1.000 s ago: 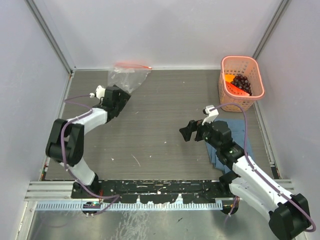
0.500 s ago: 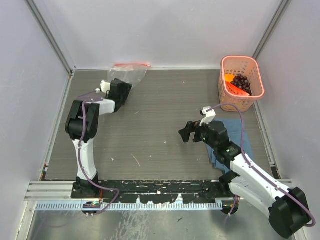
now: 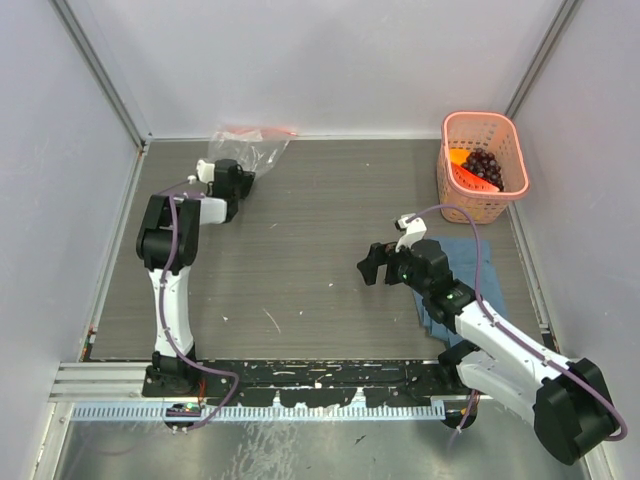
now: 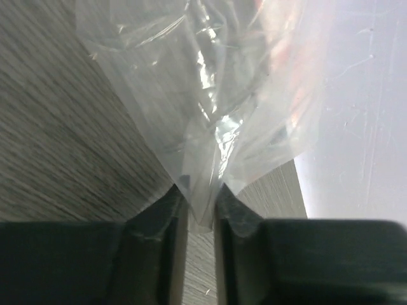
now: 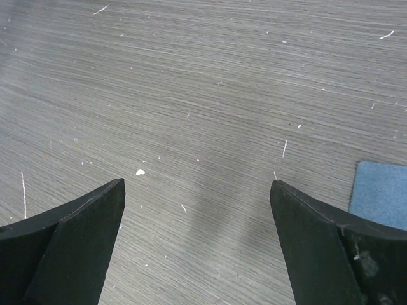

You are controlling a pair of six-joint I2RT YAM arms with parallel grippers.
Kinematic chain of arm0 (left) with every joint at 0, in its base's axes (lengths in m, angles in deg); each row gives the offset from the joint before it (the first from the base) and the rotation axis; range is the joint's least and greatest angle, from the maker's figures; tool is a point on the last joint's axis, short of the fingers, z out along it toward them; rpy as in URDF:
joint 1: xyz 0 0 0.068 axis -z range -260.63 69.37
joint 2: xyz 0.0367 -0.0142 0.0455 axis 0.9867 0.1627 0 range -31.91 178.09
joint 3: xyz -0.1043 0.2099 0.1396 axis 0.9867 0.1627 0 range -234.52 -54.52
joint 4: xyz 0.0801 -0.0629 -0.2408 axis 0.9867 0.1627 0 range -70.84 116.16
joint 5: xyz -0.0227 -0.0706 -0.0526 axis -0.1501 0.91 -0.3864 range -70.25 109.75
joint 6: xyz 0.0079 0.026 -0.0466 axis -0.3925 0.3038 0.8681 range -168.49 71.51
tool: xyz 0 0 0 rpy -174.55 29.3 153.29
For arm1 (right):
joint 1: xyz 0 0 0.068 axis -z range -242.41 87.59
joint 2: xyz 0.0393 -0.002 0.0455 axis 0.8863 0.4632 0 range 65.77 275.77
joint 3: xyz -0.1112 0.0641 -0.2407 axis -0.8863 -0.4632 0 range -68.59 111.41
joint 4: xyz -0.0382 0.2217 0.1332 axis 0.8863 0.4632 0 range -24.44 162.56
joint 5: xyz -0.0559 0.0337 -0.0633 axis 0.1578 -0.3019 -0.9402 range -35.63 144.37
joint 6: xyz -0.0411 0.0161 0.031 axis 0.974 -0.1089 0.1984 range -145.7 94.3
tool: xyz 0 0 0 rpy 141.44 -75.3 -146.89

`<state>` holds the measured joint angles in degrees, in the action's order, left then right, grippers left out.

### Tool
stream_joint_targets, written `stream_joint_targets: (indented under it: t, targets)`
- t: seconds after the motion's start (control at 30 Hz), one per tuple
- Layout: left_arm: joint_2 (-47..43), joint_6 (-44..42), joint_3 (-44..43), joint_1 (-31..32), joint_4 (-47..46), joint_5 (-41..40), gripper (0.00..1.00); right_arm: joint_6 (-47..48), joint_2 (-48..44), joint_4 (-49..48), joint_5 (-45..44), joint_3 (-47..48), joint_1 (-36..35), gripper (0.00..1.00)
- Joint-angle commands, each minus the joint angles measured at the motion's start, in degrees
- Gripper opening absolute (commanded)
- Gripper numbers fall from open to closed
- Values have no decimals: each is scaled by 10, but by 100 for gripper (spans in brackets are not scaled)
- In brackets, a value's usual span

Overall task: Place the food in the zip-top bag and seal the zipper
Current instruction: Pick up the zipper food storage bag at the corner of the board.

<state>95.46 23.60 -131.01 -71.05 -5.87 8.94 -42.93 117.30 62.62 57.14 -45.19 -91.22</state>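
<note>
The clear, crinkly zip-top bag (image 3: 252, 146) lies at the table's far left against the back wall, its red-orange zipper (image 3: 262, 130) along the far edge. My left gripper (image 3: 241, 178) is shut on the bag's near corner. In the left wrist view the plastic (image 4: 210, 95) is pinched between the two fingers, and my left gripper (image 4: 200, 194) sits low over the table. The zipper (image 4: 280, 51) shows there only as a reddish blur. The food, dark grapes (image 3: 484, 166) and an orange fruit (image 3: 458, 160), sits in the pink basket (image 3: 478, 117). My right gripper (image 3: 372, 265) hangs open mid-table, and nothing lies between its fingers (image 5: 197, 190).
The pink basket stands at the far right corner. A folded blue cloth (image 3: 478, 272) lies under the right arm, and its corner (image 5: 381, 194) shows in the right wrist view. Grey walls close in the table at the back and on both sides.
The left arm reached farther toward the back wall and its gripper closed on the bag's corner. The bag bunched up slightly. The right gripper barely shifted.
</note>
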Motion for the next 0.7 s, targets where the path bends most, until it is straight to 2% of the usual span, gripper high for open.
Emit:
stream_joint_targets:
  t: [0.0,0.13,0.37,0.67]
  targets:
    - [-23,-31,1,-10,-52,18,14,15,-6,-18,-26,15,-3,100]
    - [-51,-50,31,-18,-54,39,0,17,-15,-11,-35,14,-3,100]
    - [-119,-94,81,-27,-32,110,0,23,-33,4,-46,22,-3,100]
    - [-222,-181,106,-26,100,267,0,22,-61,12,-64,21,-3,100]
